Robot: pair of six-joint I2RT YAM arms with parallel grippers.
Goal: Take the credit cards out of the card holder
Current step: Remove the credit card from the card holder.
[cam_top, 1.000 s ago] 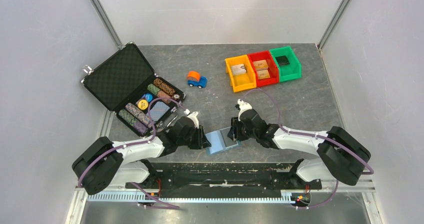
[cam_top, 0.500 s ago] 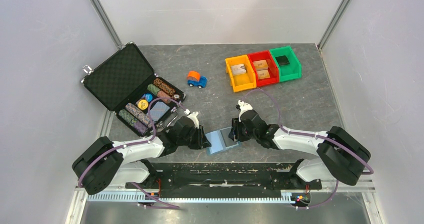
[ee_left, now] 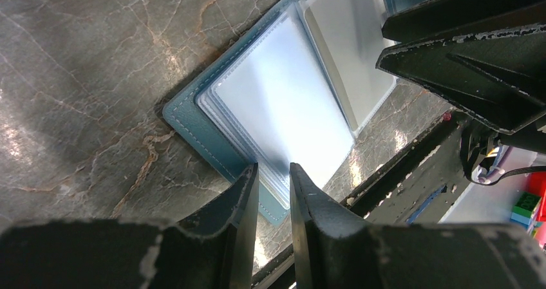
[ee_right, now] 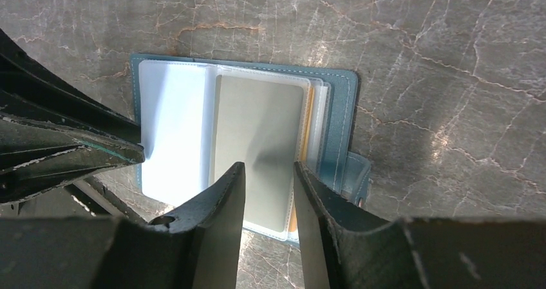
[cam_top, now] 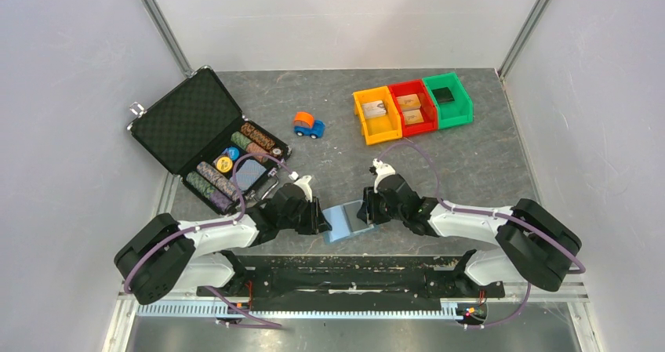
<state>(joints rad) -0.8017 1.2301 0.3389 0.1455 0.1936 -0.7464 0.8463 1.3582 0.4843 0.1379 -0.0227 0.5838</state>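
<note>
The card holder (cam_top: 343,222) is a light-blue wallet lying open on the table near the front edge, with clear plastic sleeves inside. In the right wrist view a grey credit card (ee_right: 257,131) sits in the top sleeve of the right half, and the edge of a tan card (ee_right: 310,118) shows behind it. The closing tab (ee_right: 356,173) points right. My right gripper (ee_right: 269,167) is slightly open just above the grey card. My left gripper (ee_left: 273,168) is slightly open at the near edge of the left half (ee_left: 193,118), with nothing between its jaws.
An open black case (cam_top: 182,119) with poker chips lies at the back left. A blue-and-orange toy car (cam_top: 308,124) stands mid-table. Orange (cam_top: 376,114), red (cam_top: 413,107) and green (cam_top: 448,99) bins stand at the back right. The table's front rail is just in front of the wallet.
Both grippers stay at the wallet with only a very slight shift; the wallet has not moved.
</note>
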